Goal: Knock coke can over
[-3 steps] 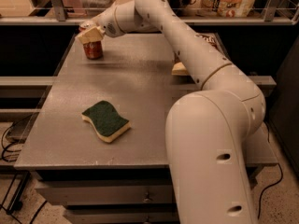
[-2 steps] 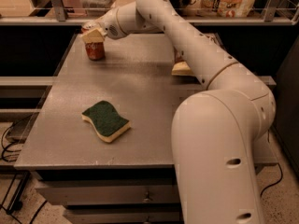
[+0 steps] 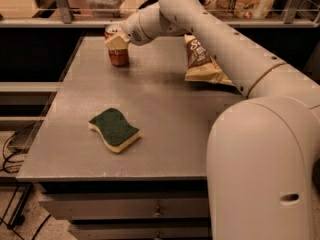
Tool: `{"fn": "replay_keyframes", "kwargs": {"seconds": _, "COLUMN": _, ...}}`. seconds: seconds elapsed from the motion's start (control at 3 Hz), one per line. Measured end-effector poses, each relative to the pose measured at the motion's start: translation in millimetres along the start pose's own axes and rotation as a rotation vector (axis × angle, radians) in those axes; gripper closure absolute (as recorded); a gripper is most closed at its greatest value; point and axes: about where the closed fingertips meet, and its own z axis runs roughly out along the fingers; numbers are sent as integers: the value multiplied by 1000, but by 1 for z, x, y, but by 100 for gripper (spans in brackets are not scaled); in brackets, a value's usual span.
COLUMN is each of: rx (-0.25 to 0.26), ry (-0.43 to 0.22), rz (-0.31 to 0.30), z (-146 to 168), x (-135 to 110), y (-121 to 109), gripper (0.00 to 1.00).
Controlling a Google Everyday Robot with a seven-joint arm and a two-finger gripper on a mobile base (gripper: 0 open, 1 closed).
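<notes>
Worktop: grey metal, with drawers under its near edge and a railed shelf behind its far edge.
Coke can: upright near the far left corner; the red body shows and the silver top is partly covered.
Claw: at the end of the white arm, around the can and gripping it. It is closed on the can.
Chip bag: lying near the far edge, to the right of the can, partly behind the arm.
Sponge: green-topped, toward the near left corner, well apart from the can.
Step in hand: tipping the can; judged not yet done, since it stands.
How to do it well: push high on the can and sideways, because low contact would likely only slide it. Use a short stroke so the can does not roll off the left edge.
</notes>
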Motion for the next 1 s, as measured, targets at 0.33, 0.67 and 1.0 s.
{"fn": "replay_keyframes", "kwargs": {"seconds": 0.33, "rx": 0, "ry": 0, "rz": 0, "z": 0, "x": -1, "y": 0, "gripper": 100}}
{"fn": "replay_keyframes", "kwargs": {"seconds": 0.67, "rx": 31, "ry": 103, "rz": -129, "z": -26, "x": 2, "y": 3, "gripper": 100}}
{"fn": "replay_keyframes", "kwargs": {"seconds": 1.0, "rx": 80, "ry": 202, "rz": -318, "z": -71, "x": -5, "y": 1, "gripper": 100}}
